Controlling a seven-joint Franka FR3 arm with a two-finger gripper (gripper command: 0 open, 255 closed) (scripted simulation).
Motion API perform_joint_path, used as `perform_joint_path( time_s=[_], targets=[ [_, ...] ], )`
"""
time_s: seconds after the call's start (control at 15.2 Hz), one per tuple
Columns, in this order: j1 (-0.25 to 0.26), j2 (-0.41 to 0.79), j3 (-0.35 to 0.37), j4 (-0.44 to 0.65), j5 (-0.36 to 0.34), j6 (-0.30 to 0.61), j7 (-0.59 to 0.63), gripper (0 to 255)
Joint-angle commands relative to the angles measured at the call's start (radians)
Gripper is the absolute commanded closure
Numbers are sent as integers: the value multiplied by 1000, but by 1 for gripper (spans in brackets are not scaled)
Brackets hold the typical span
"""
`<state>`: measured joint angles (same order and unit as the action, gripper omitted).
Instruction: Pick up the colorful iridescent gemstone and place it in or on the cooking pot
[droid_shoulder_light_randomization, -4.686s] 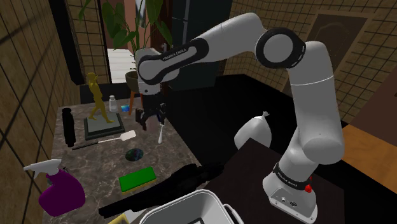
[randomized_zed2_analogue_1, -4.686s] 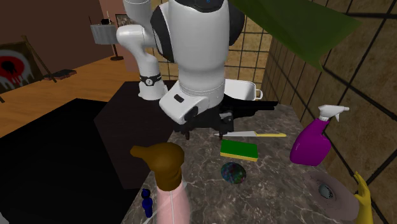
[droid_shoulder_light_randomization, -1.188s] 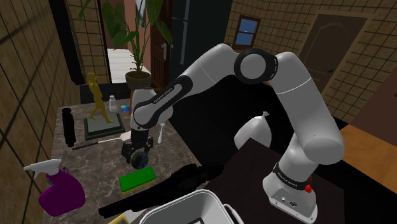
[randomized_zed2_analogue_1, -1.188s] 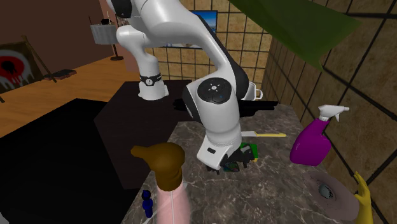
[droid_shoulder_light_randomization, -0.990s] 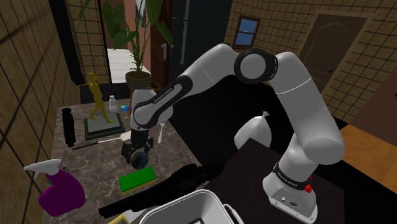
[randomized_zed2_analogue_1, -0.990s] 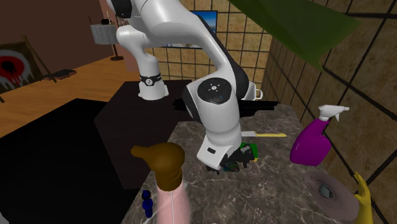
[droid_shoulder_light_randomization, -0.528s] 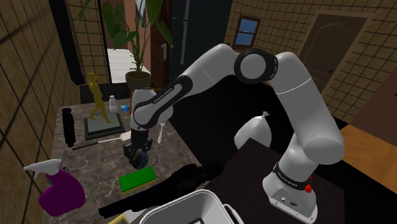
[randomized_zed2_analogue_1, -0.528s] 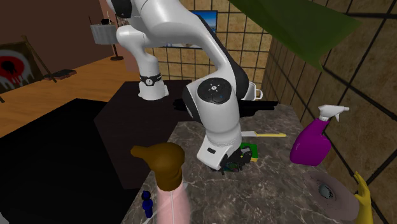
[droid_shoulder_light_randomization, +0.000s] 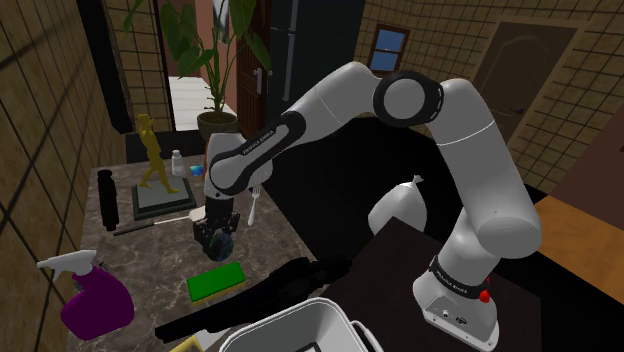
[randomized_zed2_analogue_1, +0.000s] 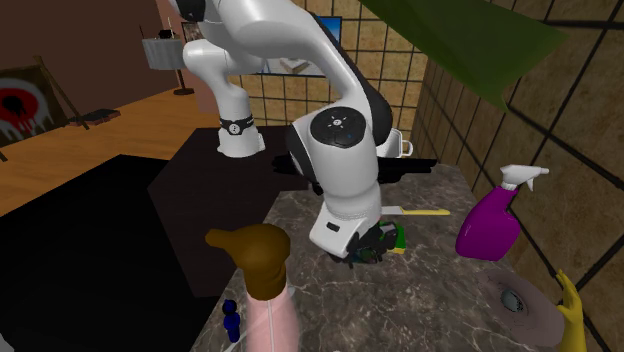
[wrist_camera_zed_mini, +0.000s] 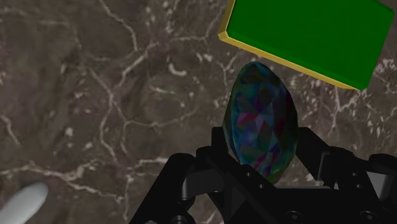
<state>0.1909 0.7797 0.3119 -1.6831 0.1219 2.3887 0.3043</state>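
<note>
Well, gemstone (wrist_camera_zed_mini: 259, 114) oval, faceted, dark w/ multicolour sheen, pinched in gripper (wrist_camera_zed_mini: 263, 151).

Green sponge (droid_shoulder_light_randomization: 215, 282), purple spray bottle (droid_shoulder_light_randomization: 95, 300) and golden figurine (droid_shoulder_light_randomization: 152, 150) on a dark marble counter (droid_shoulder_light_randomization: 150, 256), well apart.

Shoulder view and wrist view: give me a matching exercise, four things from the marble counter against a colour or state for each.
Things:
1. gemstone
2. sponge
3. spray bottle
4. figurine

Colour or state:
A. purple body, white trigger
B. golden, standing upright on a base
C. clasped between the fingers of the end effector
D. green with a yellow edge, lying flat

Pairs: 1-C, 2-D, 3-A, 4-B
</note>
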Motion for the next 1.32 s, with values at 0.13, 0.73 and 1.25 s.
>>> perform_joint_path(
  time_s=[0.13,0.73,1.25],
  targets=[
    [-6,-41,6,-9,5,-31,7,255],
    [-18,-127,18,-17,15,-106,21,255],
    [-27,-194,27,-9,24,-179,34,255]
  ],
)
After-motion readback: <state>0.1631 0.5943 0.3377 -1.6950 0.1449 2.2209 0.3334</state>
